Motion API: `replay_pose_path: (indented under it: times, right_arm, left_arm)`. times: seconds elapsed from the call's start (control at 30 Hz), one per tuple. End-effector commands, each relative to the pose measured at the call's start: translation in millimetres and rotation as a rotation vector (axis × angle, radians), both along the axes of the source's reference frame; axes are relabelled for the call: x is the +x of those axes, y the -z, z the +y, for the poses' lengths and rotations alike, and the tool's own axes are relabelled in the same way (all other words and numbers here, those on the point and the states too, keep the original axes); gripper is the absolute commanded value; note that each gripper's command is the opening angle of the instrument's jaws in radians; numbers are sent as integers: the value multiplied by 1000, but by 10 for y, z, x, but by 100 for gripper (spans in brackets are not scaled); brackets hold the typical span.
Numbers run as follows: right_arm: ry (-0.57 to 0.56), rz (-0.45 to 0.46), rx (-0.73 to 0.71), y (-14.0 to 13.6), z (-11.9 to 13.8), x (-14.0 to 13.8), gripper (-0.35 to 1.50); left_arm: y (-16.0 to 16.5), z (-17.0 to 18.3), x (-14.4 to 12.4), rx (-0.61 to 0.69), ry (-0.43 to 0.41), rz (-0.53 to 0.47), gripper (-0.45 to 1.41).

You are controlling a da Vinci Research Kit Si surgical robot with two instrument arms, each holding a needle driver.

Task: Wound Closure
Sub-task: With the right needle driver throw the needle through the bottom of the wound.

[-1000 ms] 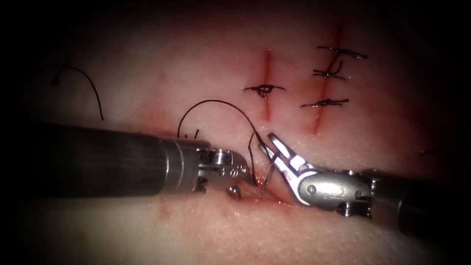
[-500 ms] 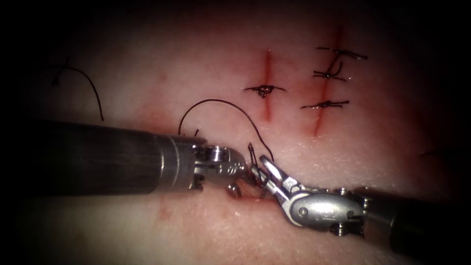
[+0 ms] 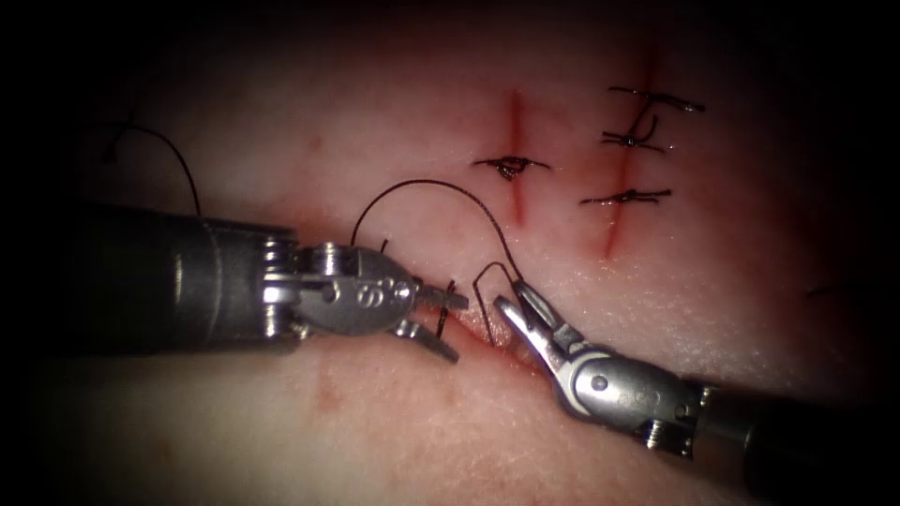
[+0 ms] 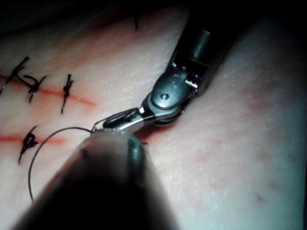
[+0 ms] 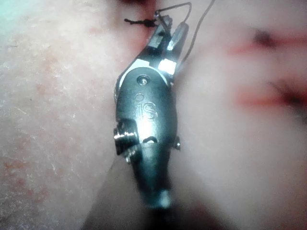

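Observation:
On the tissue (image 3: 394,431), my left tool (image 3: 459,328) lies left of the cut (image 3: 502,345) with its jaws open and nothing between them. My right tool (image 3: 511,295) comes in from the lower right, its jaws parted. A bent loop of dark thread arches up from the jaws and runs down into the red cut between the two tools. Dark thread (image 3: 422,184) loops from the right tool's jaws over to the left tool's wrist. The right wrist view has the right tool's jaws apart, with thread at them. In the left wrist view the right tool (image 4: 115,122) lies just ahead.
Two other cuts lie farther back, each crossed by tied stitches: a knot (image 3: 509,166) on the nearer one and three stitches (image 3: 626,197) on the far right one. A loose strand of thread (image 3: 178,169) curls at the far left.
My left tool has drawn back to the left, rolled over and opened its jaws. My right tool has slid down and left, and its jaws are still parted.

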State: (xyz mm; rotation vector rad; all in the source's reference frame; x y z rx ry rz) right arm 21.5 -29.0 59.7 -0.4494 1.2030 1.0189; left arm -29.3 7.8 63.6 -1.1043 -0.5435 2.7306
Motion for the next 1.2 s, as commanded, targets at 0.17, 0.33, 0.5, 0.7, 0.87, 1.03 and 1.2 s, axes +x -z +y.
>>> replay_pose_path:
  times: [0.17,0.33,0.5,0.7,0.87,1.03,1.2]
  right_arm:
    - [-16,6,34,-7,13,0,-35]
    - [-37,27,82,-12,22,-6,-35]
    - [-58,63,139,-17,27,-6,-35]
    - [-79,113,216,-22,31,-7,-35]
    - [-72,146,274,-24,31,-6,-35]
    - [-59,169,325,-28,30,-4,-35]
    - [-50,241,446,-39,28,4,-35]
  left_arm:
    - [0,-37,-7,-37,25,16,-6]
    - [-11,-71,-12,-50,27,7,-18]
    - [-31,-100,-17,-47,22,-19,-18]
    - [-53,-116,-19,-24,26,-17,-20]
    - [-72,-112,-15,-15,42,-11,-18]
    - [-81,-102,-11,-7,47,-10,-18]
    - [-88,-98,-9,-7,46,-11,-18]
